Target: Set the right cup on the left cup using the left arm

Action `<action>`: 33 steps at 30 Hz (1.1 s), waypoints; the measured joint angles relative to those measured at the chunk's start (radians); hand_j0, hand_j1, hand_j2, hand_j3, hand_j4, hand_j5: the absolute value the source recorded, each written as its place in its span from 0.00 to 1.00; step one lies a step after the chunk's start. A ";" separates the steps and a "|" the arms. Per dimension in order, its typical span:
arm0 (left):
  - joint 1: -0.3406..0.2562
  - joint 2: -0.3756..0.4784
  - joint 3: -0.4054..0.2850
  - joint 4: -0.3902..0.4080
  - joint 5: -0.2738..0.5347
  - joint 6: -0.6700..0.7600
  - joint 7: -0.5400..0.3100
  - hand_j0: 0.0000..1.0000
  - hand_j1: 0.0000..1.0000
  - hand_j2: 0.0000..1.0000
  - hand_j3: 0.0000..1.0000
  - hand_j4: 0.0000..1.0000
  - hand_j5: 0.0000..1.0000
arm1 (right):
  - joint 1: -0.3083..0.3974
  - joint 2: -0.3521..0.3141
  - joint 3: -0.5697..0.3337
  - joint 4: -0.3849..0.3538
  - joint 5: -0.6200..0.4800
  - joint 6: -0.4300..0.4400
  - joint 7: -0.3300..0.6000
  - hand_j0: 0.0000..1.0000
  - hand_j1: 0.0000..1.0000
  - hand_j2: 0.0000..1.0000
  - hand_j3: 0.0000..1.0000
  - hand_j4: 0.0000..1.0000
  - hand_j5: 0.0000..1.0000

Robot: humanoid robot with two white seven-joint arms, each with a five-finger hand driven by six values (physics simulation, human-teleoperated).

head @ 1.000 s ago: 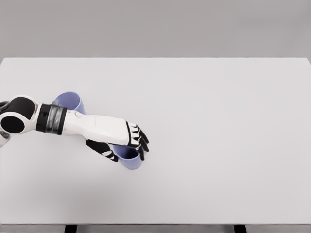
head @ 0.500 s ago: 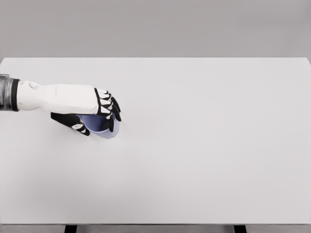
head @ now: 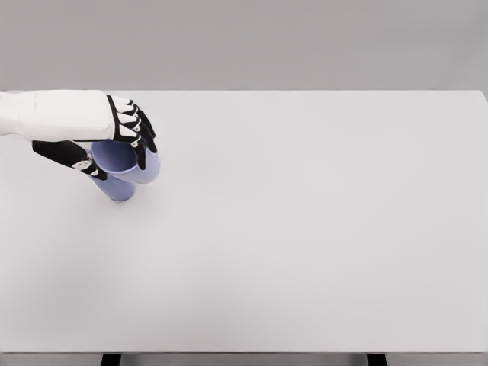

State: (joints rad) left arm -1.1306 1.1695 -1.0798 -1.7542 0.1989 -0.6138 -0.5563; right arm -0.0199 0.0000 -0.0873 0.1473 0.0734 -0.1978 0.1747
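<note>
- The left robot hand (head: 107, 141) comes in from the left edge, near the far left part of the white table (head: 305, 229).
- Its black and white fingers (head: 136, 126) are wrapped around the top of a light purple cup (head: 126, 162). The thumb (head: 72, 156) is on the near side of the cup.
- The cup is tipped, with its bottom pointing down toward the table.
- A second purple shape (head: 118, 191) peeks out just under the held cup. It is the other cup.
</note>
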 measured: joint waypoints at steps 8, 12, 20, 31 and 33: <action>-0.002 0.077 -0.002 0.004 0.016 0.000 -0.001 0.52 0.52 0.52 0.52 0.52 0.52 | 0.000 0.000 0.000 0.000 0.000 0.000 0.000 1.00 1.00 1.00 1.00 1.00 1.00; -0.020 0.083 -0.002 0.026 0.026 0.000 -0.001 0.52 0.52 0.52 0.52 0.52 0.52 | 0.000 0.000 0.000 0.000 0.000 0.000 0.000 1.00 1.00 1.00 1.00 1.00 1.00; -0.031 0.062 -0.003 0.115 0.025 0.000 -0.002 0.52 0.52 0.52 0.52 0.52 0.52 | 0.000 0.000 0.000 0.000 0.000 0.000 0.000 1.00 1.00 1.00 1.00 1.00 1.00; -0.031 0.053 -0.036 0.161 0.018 0.000 -0.020 0.52 0.52 0.52 0.52 0.52 0.52 | 0.000 0.000 0.000 0.000 0.000 0.000 0.000 1.00 1.00 1.00 1.00 1.00 1.00; -0.031 0.037 -0.038 0.186 0.017 0.000 -0.021 0.52 0.52 0.52 0.52 0.52 0.52 | 0.000 0.000 0.000 0.000 0.000 0.000 0.000 1.00 1.00 1.00 1.00 1.00 1.00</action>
State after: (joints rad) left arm -1.1612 1.2067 -1.1179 -1.5678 0.2161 -0.6140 -0.5777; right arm -0.0199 0.0000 -0.0873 0.1472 0.0734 -0.1978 0.1747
